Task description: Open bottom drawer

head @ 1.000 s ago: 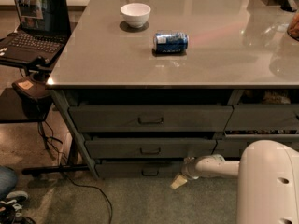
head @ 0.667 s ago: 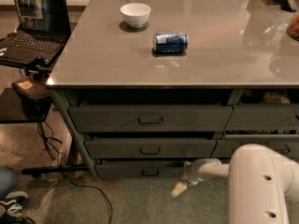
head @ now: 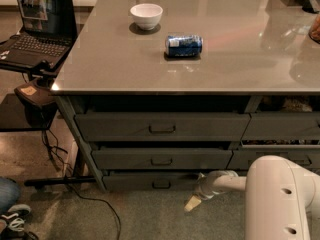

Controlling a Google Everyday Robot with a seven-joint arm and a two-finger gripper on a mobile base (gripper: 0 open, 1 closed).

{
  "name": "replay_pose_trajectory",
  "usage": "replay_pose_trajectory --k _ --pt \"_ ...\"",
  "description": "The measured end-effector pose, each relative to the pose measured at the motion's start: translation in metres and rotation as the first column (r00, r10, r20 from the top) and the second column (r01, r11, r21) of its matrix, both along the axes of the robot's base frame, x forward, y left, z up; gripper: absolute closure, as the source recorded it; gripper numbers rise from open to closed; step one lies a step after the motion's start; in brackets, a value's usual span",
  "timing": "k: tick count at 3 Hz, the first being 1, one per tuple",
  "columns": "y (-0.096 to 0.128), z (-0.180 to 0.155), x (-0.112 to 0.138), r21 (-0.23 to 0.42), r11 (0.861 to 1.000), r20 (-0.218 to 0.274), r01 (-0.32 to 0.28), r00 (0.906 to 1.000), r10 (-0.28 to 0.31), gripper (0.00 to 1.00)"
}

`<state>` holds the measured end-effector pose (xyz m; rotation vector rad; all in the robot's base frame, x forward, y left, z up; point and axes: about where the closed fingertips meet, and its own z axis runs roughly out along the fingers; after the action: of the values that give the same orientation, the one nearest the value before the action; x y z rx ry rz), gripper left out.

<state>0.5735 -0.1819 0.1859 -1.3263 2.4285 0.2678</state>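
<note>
The blue can [head: 184, 45] lies on its side on the glossy grey tabletop [head: 235, 64]; its pale lettering is too blurred to read. A white bowl [head: 146, 15] sits at its 10 o'clock. The bottom drawer [head: 135, 181], lowest of the left stack, is just above the grey carpet [head: 145, 219]. The hand [head: 192, 204] hangs low at 4 o'clock from the drawer's handle [head: 161, 184]; whether it is open or closed I cannot tell. An open laptop [head: 37, 29] stands at the tabletop's 9 o'clock.
</note>
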Motion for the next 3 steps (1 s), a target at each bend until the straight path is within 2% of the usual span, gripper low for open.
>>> replay_pose_trajectory --k 3 --pt "0.0022 0.0010 0.0028 -0.016 1.000 -0.002 -0.018 0.9998 0.018 0.00"
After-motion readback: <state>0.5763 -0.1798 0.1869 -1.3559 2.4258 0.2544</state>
